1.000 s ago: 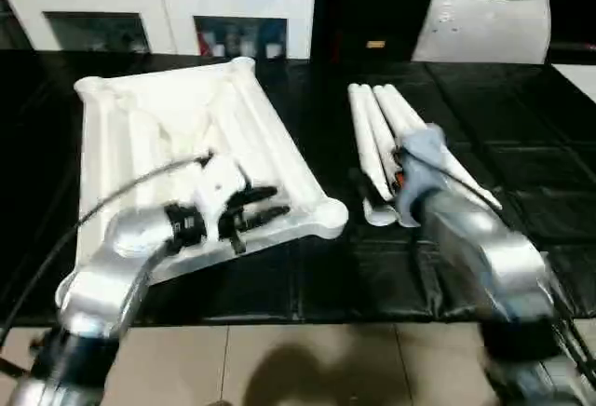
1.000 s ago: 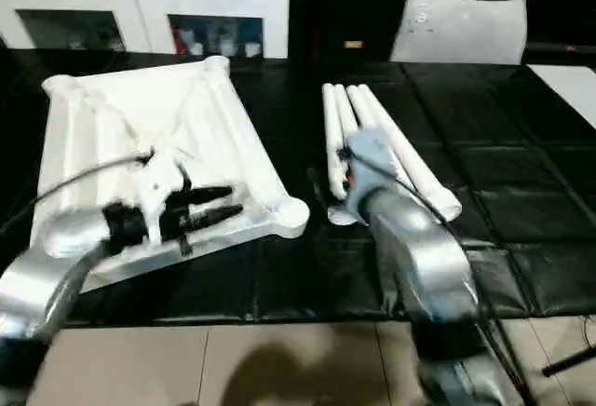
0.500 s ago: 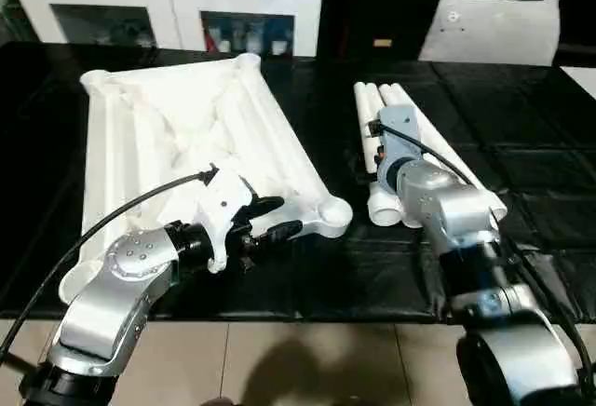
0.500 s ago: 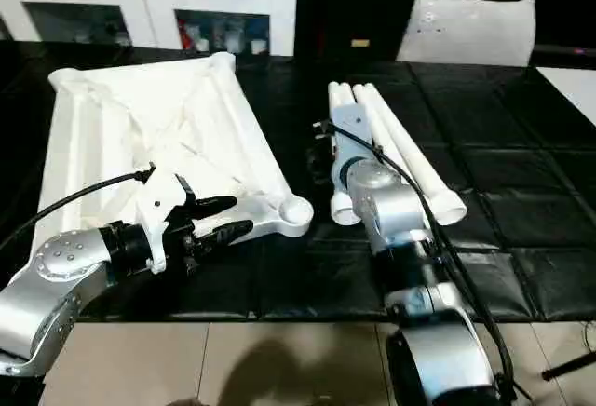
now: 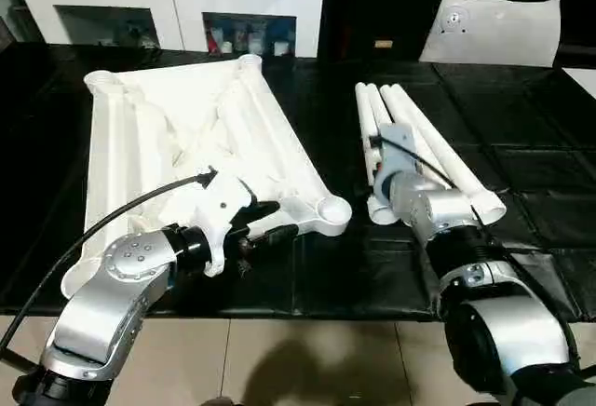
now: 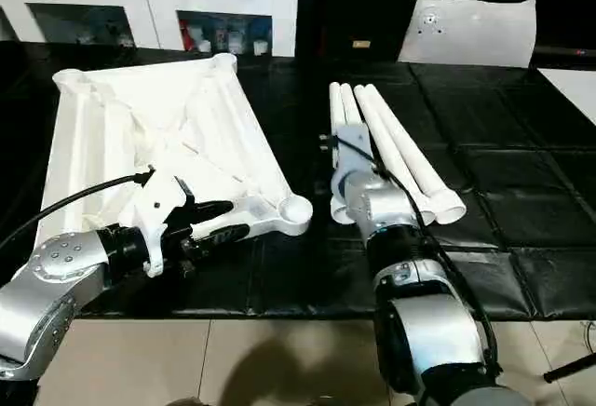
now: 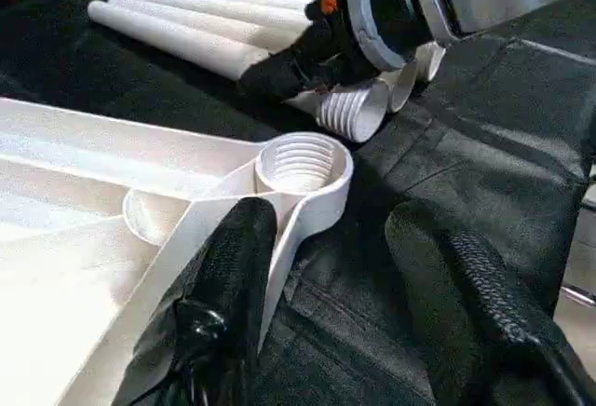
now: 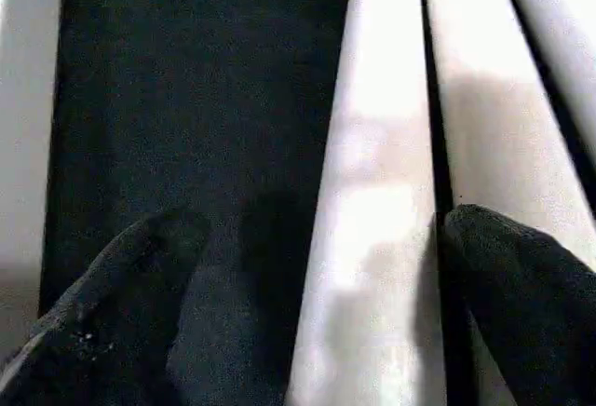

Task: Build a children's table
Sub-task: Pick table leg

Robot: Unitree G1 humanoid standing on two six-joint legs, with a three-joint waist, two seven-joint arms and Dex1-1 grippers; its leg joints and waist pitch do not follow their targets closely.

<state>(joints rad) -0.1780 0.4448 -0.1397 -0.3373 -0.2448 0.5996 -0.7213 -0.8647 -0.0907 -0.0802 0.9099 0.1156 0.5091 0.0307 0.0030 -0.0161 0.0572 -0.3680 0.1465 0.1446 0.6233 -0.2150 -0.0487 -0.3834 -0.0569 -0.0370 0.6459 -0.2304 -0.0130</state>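
Note:
The children's table lies in parts on a black table. Its white tabletop (image 5: 177, 127) is ribbed side up on the left, and several white legs (image 5: 419, 141) lie bundled on the right. My left gripper (image 5: 284, 220) is open at the tabletop's near right corner. One finger (image 7: 237, 248) rests on the rim just behind the round threaded socket (image 7: 298, 159), and the other hangs over the black cover. My right gripper (image 8: 326, 229) is open low over the legs' near ends, with its fingers on either side of one leg. The wrist hides it from the head views.
A white cabinet (image 5: 177, 1) stands behind the table. A white pillow-like block (image 5: 494, 29) sits at the back right. The black cover (image 5: 521, 89) lies bare right of the legs. The table's front edge runs just below both arms, with tiled floor (image 5: 279, 350) beyond it.
The camera has shifted. My left gripper has edged toward the corner socket with its fingers a little wider apart. My right wrist has settled lower over the legs' near ends.

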